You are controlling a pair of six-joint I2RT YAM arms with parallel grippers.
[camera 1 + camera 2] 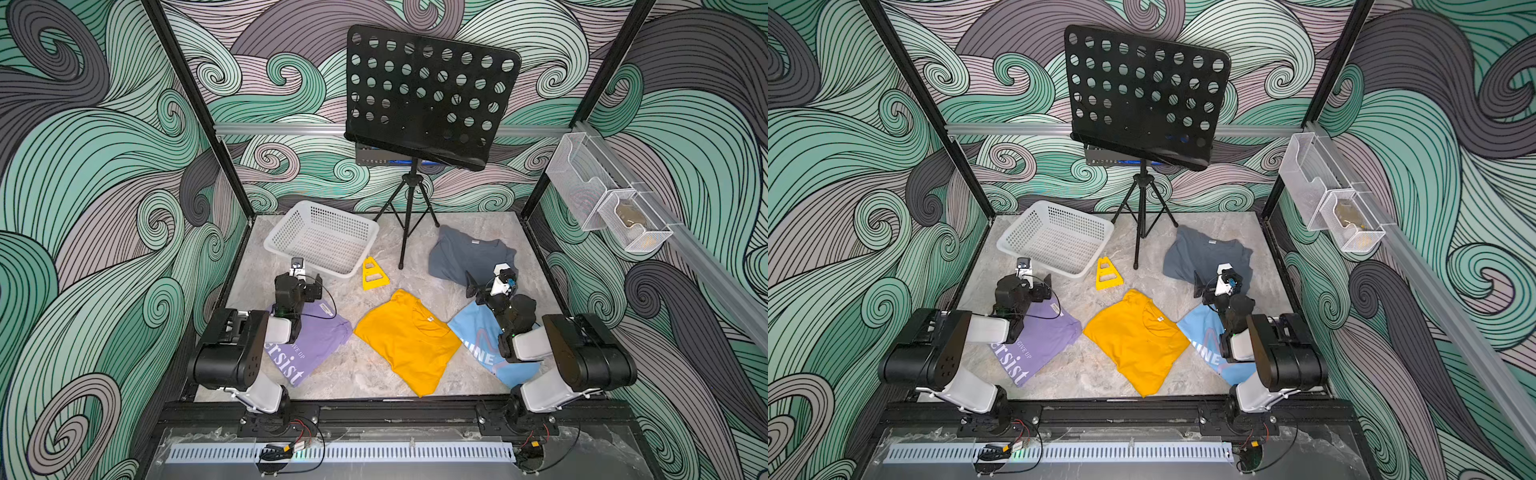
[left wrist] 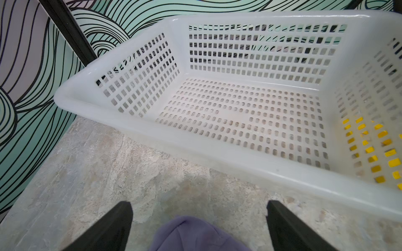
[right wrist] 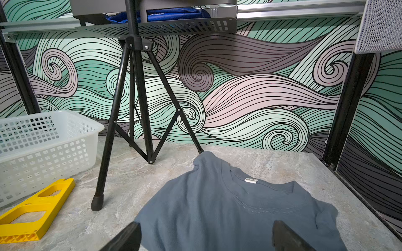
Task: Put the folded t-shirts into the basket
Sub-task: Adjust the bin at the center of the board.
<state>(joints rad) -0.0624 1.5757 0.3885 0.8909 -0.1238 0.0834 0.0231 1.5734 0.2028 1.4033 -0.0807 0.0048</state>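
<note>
The white lattice basket (image 1: 274, 245) (image 1: 1005, 245) (image 2: 217, 156) (image 3: 43, 152) stands empty at the back left. The folded t-shirts lie flat on the table. They are lavender (image 1: 320, 345) (image 1: 1042, 345) (image 2: 195, 234), mustard yellow (image 1: 407, 336) (image 1: 1138, 340), light blue (image 1: 473, 332) (image 1: 1200, 332) and slate grey (image 1: 461, 253) (image 1: 1200, 253) (image 3: 228, 213). My left gripper (image 1: 301, 286) (image 1: 1027, 286) (image 2: 199, 204) hangs open over the lavender shirt's far edge, just short of the basket. Over the grey shirt's near edge my right gripper (image 1: 490, 286) (image 1: 1219, 282) (image 3: 207, 226) is open too. Neither holds anything.
A black music stand on a tripod (image 1: 409, 232) (image 3: 121, 130) stands between the basket and the grey shirt, with one foot (image 3: 96, 204) near it. A yellow triangular block (image 1: 374, 274) (image 3: 32, 217) lies beside the basket. Wire-mesh bins (image 1: 602, 199) hang on the right wall.
</note>
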